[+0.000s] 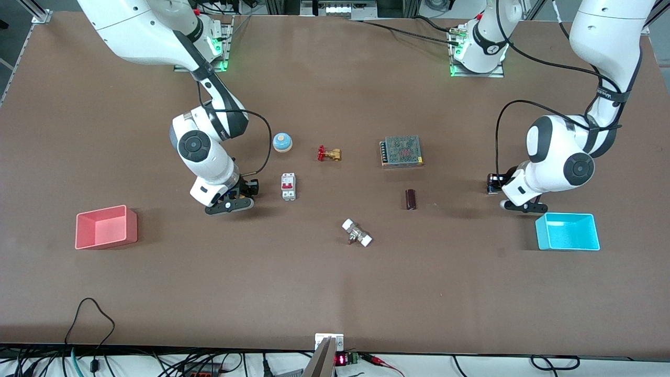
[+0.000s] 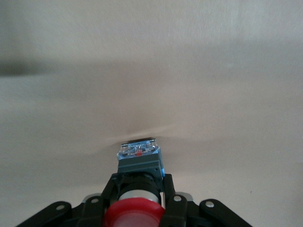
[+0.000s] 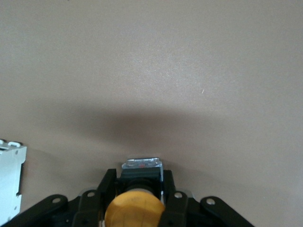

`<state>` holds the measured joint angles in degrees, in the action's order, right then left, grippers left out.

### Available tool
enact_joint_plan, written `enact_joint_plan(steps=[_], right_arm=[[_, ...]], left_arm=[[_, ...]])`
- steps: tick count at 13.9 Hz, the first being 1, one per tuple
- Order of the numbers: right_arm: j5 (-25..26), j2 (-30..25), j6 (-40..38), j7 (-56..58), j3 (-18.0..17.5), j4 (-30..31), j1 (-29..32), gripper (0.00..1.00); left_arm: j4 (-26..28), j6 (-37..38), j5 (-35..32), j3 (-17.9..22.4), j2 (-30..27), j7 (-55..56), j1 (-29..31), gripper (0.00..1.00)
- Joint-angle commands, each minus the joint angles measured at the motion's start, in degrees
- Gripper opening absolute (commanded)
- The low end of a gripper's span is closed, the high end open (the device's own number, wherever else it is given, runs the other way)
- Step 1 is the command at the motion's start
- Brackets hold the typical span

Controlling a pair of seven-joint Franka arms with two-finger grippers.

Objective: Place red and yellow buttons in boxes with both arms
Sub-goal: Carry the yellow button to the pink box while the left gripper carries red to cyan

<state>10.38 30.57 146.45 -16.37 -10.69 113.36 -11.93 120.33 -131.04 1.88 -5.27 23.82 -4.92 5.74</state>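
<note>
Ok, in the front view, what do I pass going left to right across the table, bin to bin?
Pink bin → right gripper → breaker → brass valve → white fitting → dark cylinder → left gripper → cyan bin.

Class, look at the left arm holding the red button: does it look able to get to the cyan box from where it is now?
Probably yes. The left gripper, shut on the red button, hangs beside the cyan box, with only bare table between them and nothing blocking the box's open top.
</note>
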Motion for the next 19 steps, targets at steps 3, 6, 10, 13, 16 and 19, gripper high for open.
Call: enact_joint_plan(steps=[3,6,10,13,16,19], right_arm=[[2.6,0.5,0.4,0.5,-0.1,-0.9,0.4,0.11],[2.0,-4.2,-6.6,3.2,0.0,-4.2,3.9,0.11],[-2.5,-12.0,-20.7,16.9,0.0,-9.2,12.0,0.11],[-4.1,-14.2,-22.8,29.1,0.1,-9.7,20.7,0.11],[-3.6,-12.8,-22.8,37.3,1.9,-13.1,24.2,0.11],[-4.1,-8.7,-21.8,41.8,3.1,-15.2,27.5,0.12]], left_arm=[[-6.2,6.0,-0.2,2.7,-4.8,-0.5,1.0,0.25],[-13.4,11.9,-1.2,3.2,-3.9,-0.5,4.3,0.24],[-22.4,12.3,-5.6,3.2,0.9,-0.6,7.1,0.24],[-26.0,12.3,-5.7,3.2,3.2,-0.9,7.7,0.23],[-30.4,12.6,-5.0,3.2,8.0,-4.6,9.7,0.21],[-33.0,12.6,-4.8,3.1,12.5,-8.9,11.7,0.21]])
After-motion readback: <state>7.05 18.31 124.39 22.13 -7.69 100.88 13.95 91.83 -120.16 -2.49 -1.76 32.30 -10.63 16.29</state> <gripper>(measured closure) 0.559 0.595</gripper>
